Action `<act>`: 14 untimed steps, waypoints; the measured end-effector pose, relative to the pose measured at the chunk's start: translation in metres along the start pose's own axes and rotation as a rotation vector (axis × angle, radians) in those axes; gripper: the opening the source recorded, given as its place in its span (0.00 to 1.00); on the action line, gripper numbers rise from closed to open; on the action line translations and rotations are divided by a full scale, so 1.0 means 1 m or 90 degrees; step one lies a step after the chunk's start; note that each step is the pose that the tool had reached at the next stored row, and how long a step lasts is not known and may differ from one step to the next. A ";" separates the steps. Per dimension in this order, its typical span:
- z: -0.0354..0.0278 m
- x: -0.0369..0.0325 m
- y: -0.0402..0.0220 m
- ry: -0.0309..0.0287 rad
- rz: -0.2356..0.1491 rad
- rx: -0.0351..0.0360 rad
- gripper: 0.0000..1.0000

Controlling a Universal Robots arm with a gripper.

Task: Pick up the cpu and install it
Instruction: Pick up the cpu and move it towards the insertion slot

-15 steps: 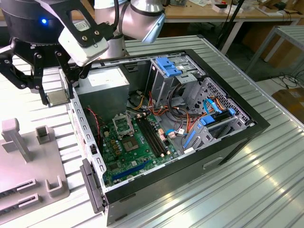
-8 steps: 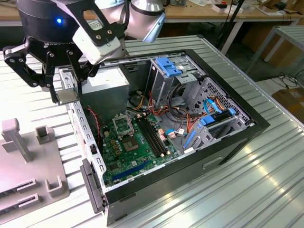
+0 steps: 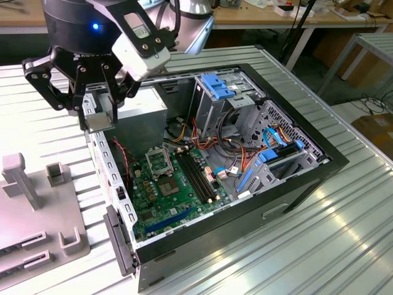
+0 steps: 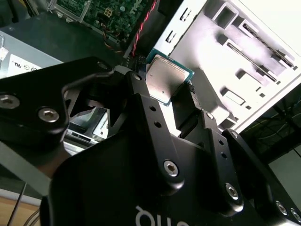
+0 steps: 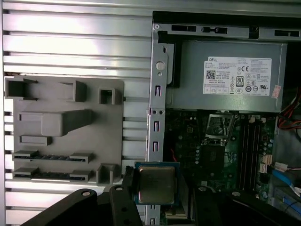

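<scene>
Hand (image 3: 98, 117) above computer case (image 3: 245, 215) edge, cpu (image 5: 156, 183) in its grip

The cpu (image 4: 164, 79) between the black fingers (image 4: 140, 96), green circuit board (image 4: 101, 9) beyond.

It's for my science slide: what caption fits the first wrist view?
Gripper holds the cpu by the open case's wall, with the green board inside.

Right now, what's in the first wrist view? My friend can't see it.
The black gripper holds a small square silvery-grey cpu over the open computer case's edge. Beyond lie the green circuit board and, beside the case, a grey plastic holder tray.
</scene>
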State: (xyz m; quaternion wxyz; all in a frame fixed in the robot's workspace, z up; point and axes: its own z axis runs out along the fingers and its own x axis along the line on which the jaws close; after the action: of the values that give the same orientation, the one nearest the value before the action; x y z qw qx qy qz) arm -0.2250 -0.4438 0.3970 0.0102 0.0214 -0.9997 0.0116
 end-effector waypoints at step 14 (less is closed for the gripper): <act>-0.0002 -0.0107 -0.0004 0.0000 0.000 0.0000 0.47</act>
State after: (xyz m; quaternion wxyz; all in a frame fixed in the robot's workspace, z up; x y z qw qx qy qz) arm -0.2143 -0.4438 0.3970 0.0102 0.0214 -0.9997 0.0117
